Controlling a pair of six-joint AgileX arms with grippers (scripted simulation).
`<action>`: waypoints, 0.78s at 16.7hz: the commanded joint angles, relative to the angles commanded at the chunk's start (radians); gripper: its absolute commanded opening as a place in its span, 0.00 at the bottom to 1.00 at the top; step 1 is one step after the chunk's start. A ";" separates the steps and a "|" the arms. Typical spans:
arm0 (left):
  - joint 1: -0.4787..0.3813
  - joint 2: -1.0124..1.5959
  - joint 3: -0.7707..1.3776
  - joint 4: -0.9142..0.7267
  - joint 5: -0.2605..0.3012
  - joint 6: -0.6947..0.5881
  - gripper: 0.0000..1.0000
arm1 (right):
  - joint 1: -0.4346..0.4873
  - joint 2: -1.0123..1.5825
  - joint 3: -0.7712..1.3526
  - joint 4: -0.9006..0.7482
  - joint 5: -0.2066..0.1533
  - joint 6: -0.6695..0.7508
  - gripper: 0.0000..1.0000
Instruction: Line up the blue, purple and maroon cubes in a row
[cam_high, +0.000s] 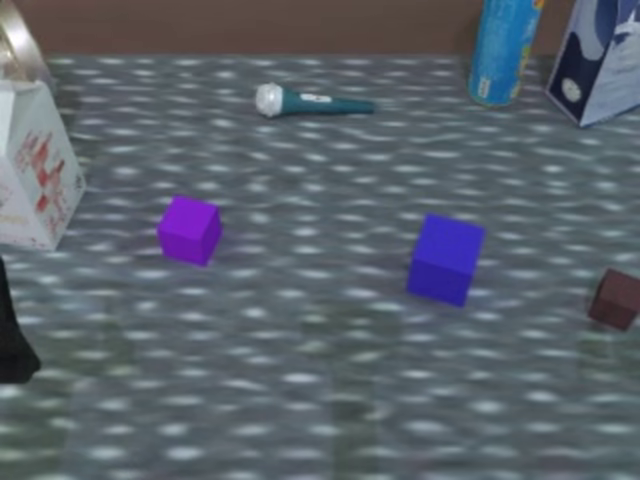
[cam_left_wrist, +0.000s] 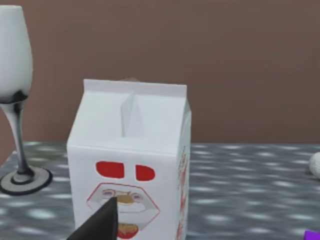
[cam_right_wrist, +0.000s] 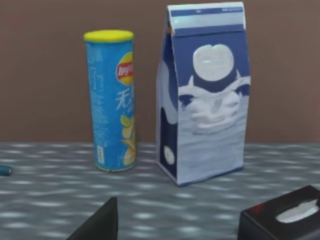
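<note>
One blue chip can (cam_right_wrist: 112, 100) reads "Lay's"; cartons' writing illegible.

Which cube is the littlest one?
The maroon cube, at the table's right edge. It looks clearly smaller than the blue cube in the middle, which is the biggest, and the purple cube on the left.

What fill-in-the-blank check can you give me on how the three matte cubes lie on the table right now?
1. Going by the top view, the cube farthest to the table's right is the small dark ____ cube.
2. Between the bright violet-purple cube and that one lies the large deep indigo-____ cube.
3. Behind the cubes, the teal microphone with a white head lies ____ on the table.

Missing words: maroon; blue; flat
</note>
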 joint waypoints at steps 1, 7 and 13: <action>0.000 0.000 0.000 0.000 0.000 0.000 1.00 | 0.000 0.000 0.000 0.000 0.000 0.000 1.00; 0.000 0.000 0.000 0.000 0.000 0.000 1.00 | 0.002 0.157 0.136 -0.090 0.007 -0.094 1.00; 0.000 0.000 0.000 0.000 0.000 0.000 1.00 | 0.028 0.656 0.492 -0.353 0.007 -0.363 1.00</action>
